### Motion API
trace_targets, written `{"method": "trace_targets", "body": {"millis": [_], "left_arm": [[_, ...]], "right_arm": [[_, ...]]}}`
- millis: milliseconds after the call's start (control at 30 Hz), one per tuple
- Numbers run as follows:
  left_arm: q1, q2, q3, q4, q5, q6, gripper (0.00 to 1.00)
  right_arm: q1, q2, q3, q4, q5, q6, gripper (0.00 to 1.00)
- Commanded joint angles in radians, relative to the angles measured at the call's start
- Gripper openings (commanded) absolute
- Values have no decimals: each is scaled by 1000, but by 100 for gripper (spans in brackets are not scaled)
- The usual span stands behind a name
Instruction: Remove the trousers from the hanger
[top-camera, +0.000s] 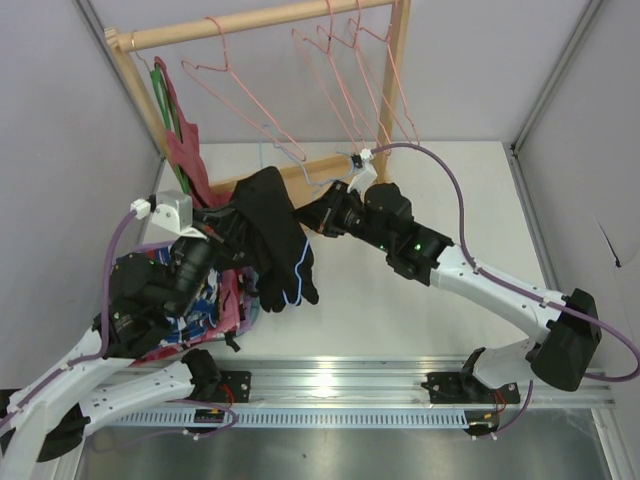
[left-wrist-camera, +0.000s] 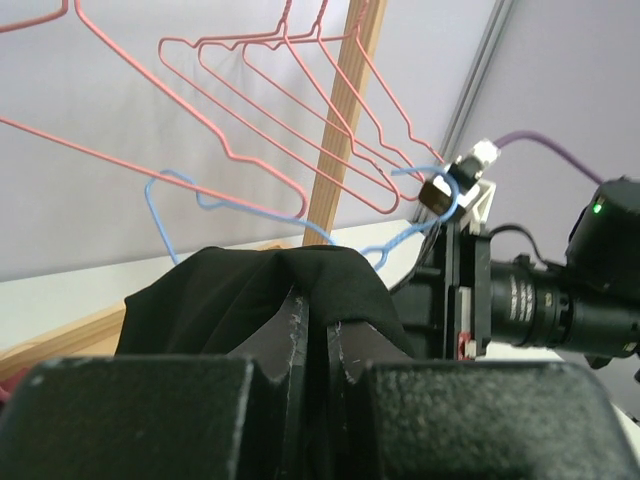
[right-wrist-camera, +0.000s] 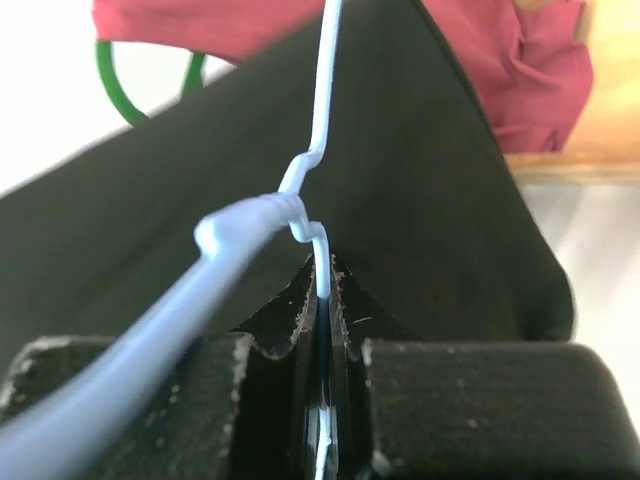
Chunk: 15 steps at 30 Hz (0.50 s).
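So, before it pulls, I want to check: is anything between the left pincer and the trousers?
Nothing visible: the left pincer is already shut on the trousers, with cloth between its fingers, while the right pincer clamps the light-blue hanger by its wire.

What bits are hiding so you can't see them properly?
Right wrist view: the hanger runs off the top edge, and its near wire is blurred.
Left wrist view: the trousers cover the hanger's lower part.
Top view: the left arm covers most of the blue patterned cloth.
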Motion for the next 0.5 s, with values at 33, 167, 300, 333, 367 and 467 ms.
{"method": "trace_targets", "body": {"millis": [33, 167, 300, 333, 367, 467], "left_arm": [[-1, -33, 87, 112, 13, 11, 0], [-1, -47, 101, 117, 10, 6, 0], [-1, -49, 121, 108, 19, 1, 0], [-3, -50, 129, 108, 19, 1, 0], [-1, -55, 135, 106, 19, 3, 0], [-3, -62, 153, 100, 18, 12, 0]], "right_arm": [[27, -43, -59, 13, 9, -51, 0], [56, -44, -98, 21, 32, -57, 0], [77, -32, -99, 13, 49, -76, 0], [79, -29, -102, 13, 49, -77, 0], [80, -27, -107, 13, 49, -71, 0], [80, -26, -127, 12, 87, -50, 0]]}}
